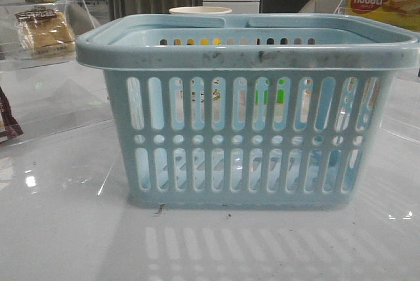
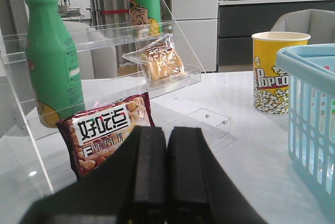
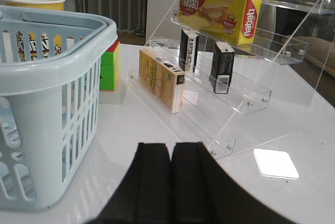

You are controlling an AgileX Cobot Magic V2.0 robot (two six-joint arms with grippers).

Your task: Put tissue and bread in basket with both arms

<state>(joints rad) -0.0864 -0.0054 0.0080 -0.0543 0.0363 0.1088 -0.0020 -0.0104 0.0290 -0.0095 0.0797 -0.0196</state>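
Note:
The light blue basket [image 1: 246,51] stands in the middle of the table; it also shows in the left wrist view [image 2: 311,103] and in the right wrist view [image 3: 47,67]. The bread [image 1: 46,31] in clear wrap lies on the left acrylic shelf, on its middle tier [image 2: 159,62]. Two small, nearly black tissue packets [image 3: 222,67] stand upright on the right shelf's middle tier. My left gripper [image 2: 166,130] is shut and empty, low in front of the left shelf. My right gripper [image 3: 171,145] is shut and empty, low between the basket and the right shelf. Neither gripper shows in the front view.
A dark red-brown snack packet [image 2: 104,132] and green bottles [image 2: 49,62] stand on the left shelf. A popcorn cup [image 2: 275,72] stands behind the basket. The right shelf holds a yellow nabati box [image 3: 220,7] and a yellow carton [image 3: 161,80]; a colour cube [image 3: 110,67] sits beside it.

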